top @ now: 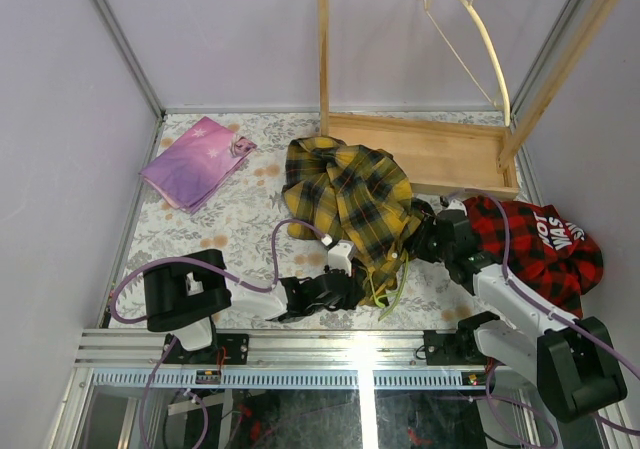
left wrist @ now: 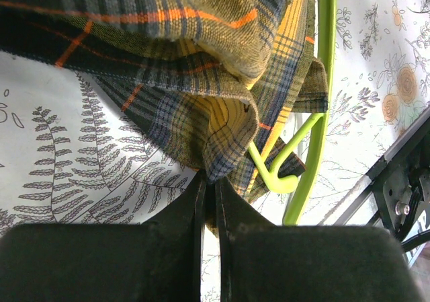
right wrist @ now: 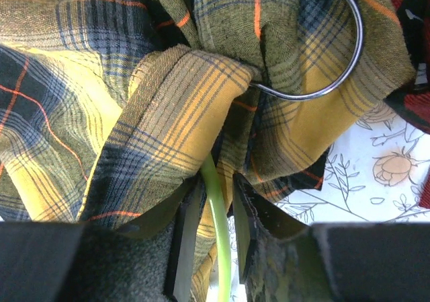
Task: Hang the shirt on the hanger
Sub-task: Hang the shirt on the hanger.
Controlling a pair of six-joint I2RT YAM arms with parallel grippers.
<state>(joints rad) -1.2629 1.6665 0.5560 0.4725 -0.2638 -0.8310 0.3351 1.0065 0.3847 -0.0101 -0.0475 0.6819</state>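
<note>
The shirt (top: 345, 194), a yellow-and-black plaid flannel, lay crumpled in a heap near the middle of the table, its near edge lifted between the two arms. The left gripper (left wrist: 208, 186) was clamped fully shut on a hanging fold of that shirt (left wrist: 188, 80), with the cloth pinched between the black fingers. The right gripper (right wrist: 213, 208) stood narrowly apart, a finger on each side of the hanger (right wrist: 216, 248), whose thin yellow-green bar ran up between them into the shirt folds (right wrist: 134, 114). Whether the fingers actually pressed on the bar could not be told. The hanger's silver hook (right wrist: 339, 60) lay on the fabric just beyond.

In the left wrist view the hanger (left wrist: 316, 114) showed beside and under the pinched fold.

The table (top: 200, 234) wore a pale floral cloth and was closed in by lilac walls (top: 60, 119). A wooden rack (top: 420, 154) stood at the far side, and a cream curved hanger (top: 480, 39) hung from its rail. A red-and-black plaid garment (top: 545, 244) lay at the right, beside the right arm. A folded pink cloth (top: 195, 159) lay at the far left.
</note>
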